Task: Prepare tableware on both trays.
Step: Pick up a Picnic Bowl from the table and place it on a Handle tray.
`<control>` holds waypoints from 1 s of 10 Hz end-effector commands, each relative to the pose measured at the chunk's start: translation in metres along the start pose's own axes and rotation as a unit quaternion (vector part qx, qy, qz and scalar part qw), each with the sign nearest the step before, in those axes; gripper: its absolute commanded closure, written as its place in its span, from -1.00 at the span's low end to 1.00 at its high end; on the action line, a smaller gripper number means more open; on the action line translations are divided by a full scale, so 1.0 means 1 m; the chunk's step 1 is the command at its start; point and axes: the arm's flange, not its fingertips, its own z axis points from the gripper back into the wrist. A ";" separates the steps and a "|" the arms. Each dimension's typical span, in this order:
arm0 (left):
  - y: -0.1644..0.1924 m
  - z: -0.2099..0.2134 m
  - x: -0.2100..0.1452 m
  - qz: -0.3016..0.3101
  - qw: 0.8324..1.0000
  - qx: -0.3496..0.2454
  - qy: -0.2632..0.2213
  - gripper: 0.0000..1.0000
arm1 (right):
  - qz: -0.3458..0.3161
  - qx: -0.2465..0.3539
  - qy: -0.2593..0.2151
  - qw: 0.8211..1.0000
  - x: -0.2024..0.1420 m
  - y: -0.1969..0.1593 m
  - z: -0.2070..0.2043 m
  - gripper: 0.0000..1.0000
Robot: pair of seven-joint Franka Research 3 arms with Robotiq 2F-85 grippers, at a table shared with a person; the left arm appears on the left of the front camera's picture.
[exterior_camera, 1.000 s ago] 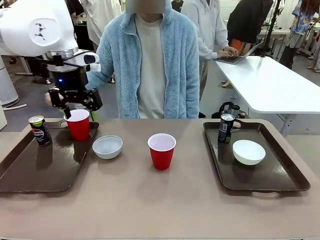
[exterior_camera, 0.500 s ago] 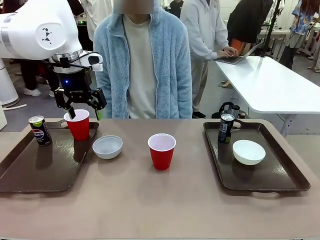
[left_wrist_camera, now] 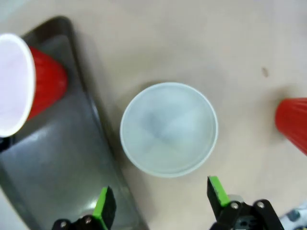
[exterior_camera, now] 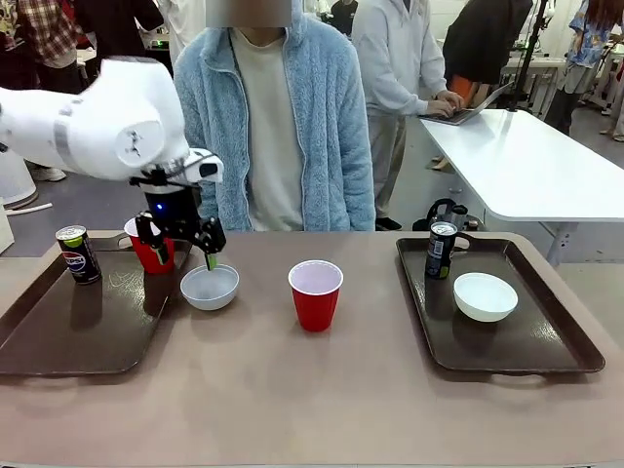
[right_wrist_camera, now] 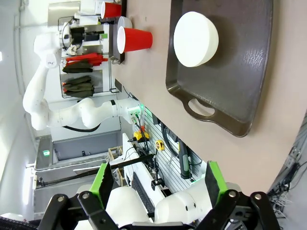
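Leftmost, the left tray [exterior_camera: 58, 331] held a can [exterior_camera: 78, 254] and a red cup [exterior_camera: 146, 253]. Just right of that tray, the left gripper [exterior_camera: 185, 258], jaws wide and empty, hung over a white bowl [exterior_camera: 210, 287]. The right gripper [right_wrist_camera: 158, 179] also stood wide.

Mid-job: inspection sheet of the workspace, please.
Surface: tan table, no spills seen.
Job's things: left tray holds left can and left cup; right tray holds right can and right bowl; loose bowl and loose cup stand on the table between them.
Clutter: nothing seen.
Grippers: left gripper open above the loose bowl; right gripper open, holding nothing.
Cables: nothing seen on the table.
Surroundings: person in blue fleece at far side.
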 end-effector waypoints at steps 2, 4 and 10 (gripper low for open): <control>-0.011 -0.017 0.016 0.014 0.998 0.060 -0.021 -1.00 | -0.006 -0.006 -0.001 1.000 -0.003 0.001 -0.003 -1.00; -0.002 -0.024 0.021 0.029 0.998 0.059 -0.014 -1.00 | -0.006 -0.006 -0.001 1.000 -0.003 0.001 -0.003 -1.00; 0.006 -0.053 0.028 0.034 0.999 -0.005 0.005 -0.14 | -0.006 -0.006 -0.001 1.000 -0.003 0.001 -0.003 -1.00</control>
